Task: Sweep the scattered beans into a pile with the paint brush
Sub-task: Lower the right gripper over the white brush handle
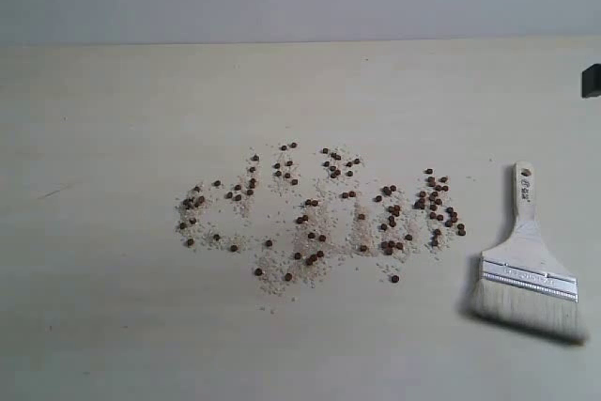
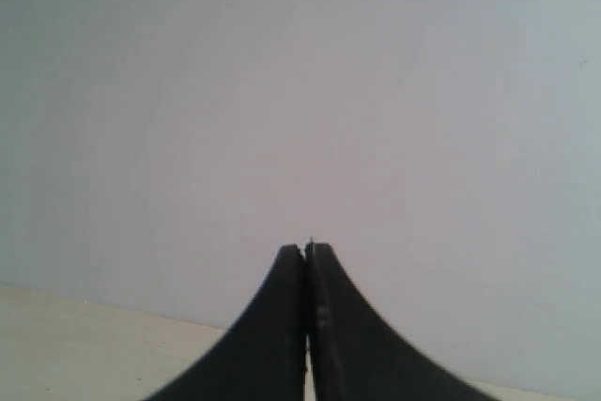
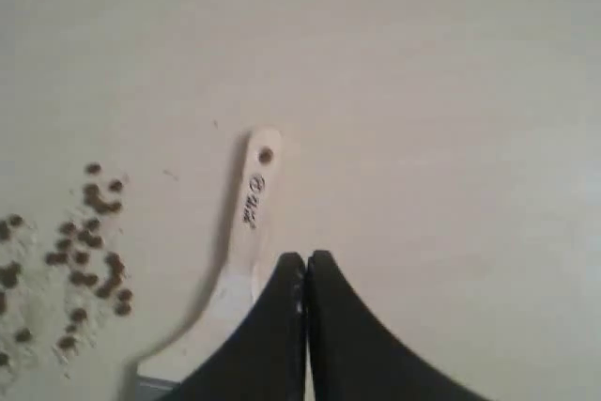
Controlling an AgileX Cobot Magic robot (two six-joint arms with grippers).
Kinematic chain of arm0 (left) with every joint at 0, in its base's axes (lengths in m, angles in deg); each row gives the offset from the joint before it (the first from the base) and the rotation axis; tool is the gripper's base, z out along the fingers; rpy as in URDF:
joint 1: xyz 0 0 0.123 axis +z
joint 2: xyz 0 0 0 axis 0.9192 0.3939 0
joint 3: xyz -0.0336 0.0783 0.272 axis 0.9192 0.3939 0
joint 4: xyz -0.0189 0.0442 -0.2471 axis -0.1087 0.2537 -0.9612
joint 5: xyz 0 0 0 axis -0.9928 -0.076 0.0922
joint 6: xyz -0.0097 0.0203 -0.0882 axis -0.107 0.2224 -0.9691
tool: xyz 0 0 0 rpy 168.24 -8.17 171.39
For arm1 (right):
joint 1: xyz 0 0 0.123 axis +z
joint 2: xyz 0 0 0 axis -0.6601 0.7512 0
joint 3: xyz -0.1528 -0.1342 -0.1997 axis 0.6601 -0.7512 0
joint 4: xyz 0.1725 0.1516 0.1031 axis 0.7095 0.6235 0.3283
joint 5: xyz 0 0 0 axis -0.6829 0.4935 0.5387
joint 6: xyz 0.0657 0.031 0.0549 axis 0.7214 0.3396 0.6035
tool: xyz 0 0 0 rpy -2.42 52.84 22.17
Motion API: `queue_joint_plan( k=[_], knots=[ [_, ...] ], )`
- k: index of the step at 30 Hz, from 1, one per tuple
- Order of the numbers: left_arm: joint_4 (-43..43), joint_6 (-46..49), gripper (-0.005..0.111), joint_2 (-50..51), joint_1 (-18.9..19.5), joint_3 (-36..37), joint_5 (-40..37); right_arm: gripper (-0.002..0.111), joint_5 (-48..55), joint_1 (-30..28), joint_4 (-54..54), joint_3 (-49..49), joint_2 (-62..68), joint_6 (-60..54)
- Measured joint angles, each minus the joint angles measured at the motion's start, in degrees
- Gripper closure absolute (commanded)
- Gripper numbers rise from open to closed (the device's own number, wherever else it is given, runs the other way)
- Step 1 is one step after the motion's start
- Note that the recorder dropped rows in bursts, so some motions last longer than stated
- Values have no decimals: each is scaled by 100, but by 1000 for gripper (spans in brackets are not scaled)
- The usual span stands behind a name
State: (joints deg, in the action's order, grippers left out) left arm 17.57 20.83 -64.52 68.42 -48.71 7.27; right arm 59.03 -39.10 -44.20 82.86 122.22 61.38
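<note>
On the outside camera I see the beans (image 1: 319,218) strewn in a wide band across the table (image 1: 113,326). The paint brush (image 1: 526,255) lies flat just right of them, its long axis running near to far, handle toward the wall, bristles toward me.

Left wrist camera: my left gripper (image 2: 306,249) is closed on nothing.

Right wrist camera: my right gripper (image 3: 306,256) is closed and empty, and the brush handle shows past its tips.
</note>
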Motion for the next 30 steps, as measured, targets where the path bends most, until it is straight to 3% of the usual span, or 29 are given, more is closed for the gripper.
queue_joint_plan(
  k=[5, 16, 30],
  knots=[
    [0, 0, 107, 0, 0, 0, 0, 106, 843, 0, 358, 576, 948, -677],
    [0, 0, 107, 0, 0, 0, 0, 55, 885, 0, 1563, 1096, 2925, -1019],
    [0, 0, 107, 0, 0, 0, 0, 51, 359, 0, 2224, 1117, 3572, -1306]
  ],
)
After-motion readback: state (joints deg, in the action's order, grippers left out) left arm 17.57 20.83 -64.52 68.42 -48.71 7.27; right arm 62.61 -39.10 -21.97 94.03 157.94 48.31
